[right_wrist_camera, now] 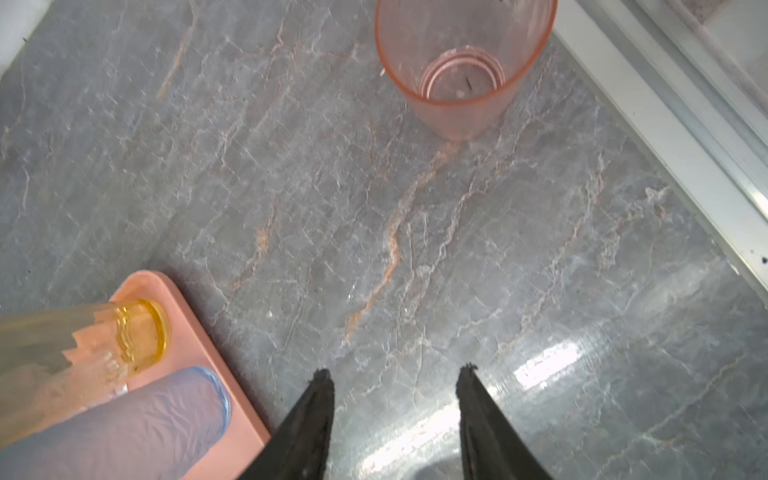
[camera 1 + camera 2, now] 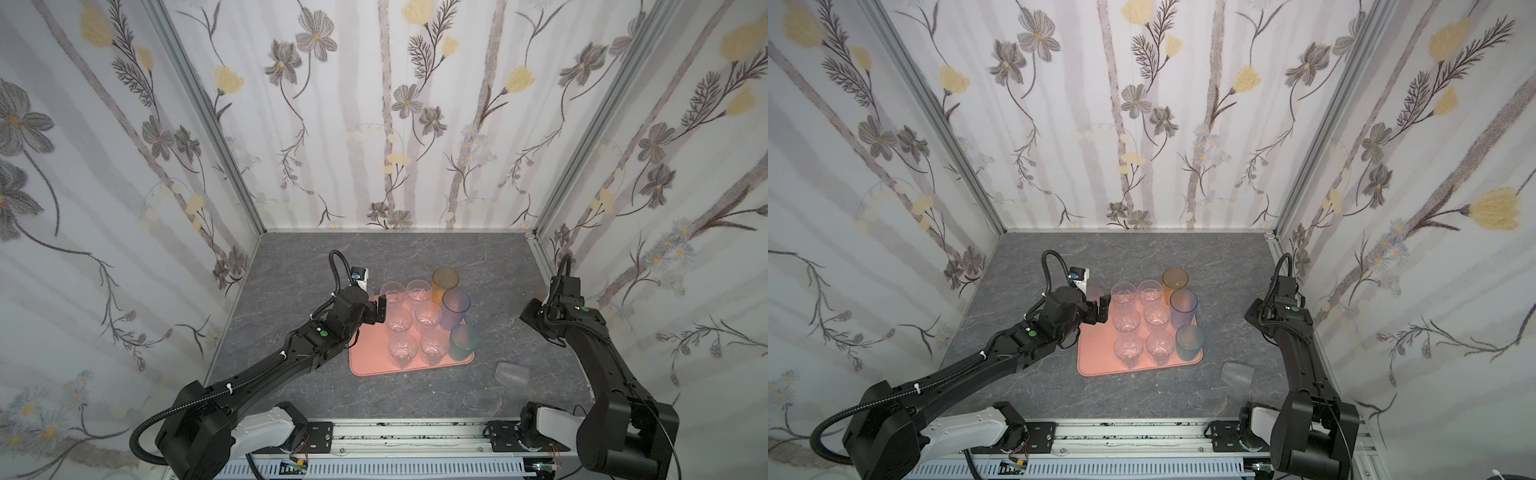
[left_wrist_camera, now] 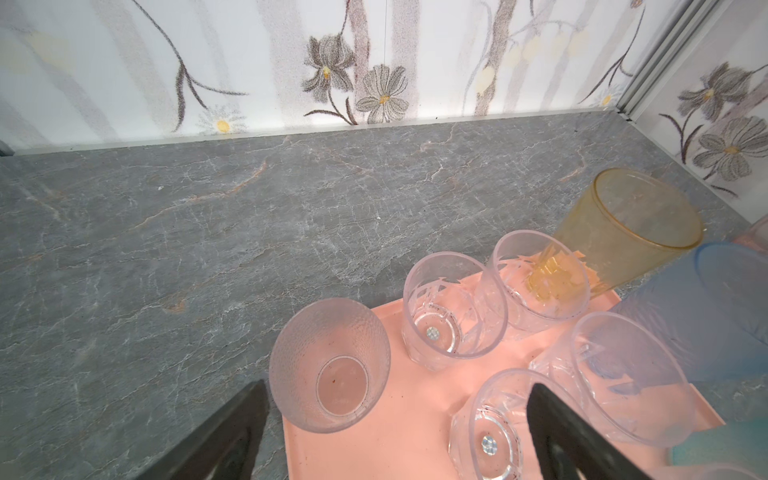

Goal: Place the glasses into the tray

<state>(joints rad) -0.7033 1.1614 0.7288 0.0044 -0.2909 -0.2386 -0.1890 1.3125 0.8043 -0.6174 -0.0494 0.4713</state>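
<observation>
Glasses [image 2: 399, 320] crowd the tray [image 2: 370, 368]; we see a frosted glass [image 3: 330, 365] just before our wide-spread left gripper [image 3: 398, 386], a pink glass [image 1: 461, 70] beyond our parted, empty right gripper [image 1: 395, 370].

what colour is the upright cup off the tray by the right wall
The cup is see-through orange-pink; the right wrist view shows it best.

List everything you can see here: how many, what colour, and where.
tray: one, salmon pink, middle of the grey table.
clear glasses: six, colourless, upright on tray.
amber glass: one, amber, tray's far right corner.
blue-purple glass: one, blue-purple, tray's right edge.
teal glass: one, teal, tray's near right corner.
dimpled glass: one, frosted, tray's far left corner.
grey glass: one, grey, lying on table right of tray.
pink glass: one, pink, upright on table near right wall.
left claw: one, black, open over tray's left side.
right claw: one, black, open over bare table.
</observation>
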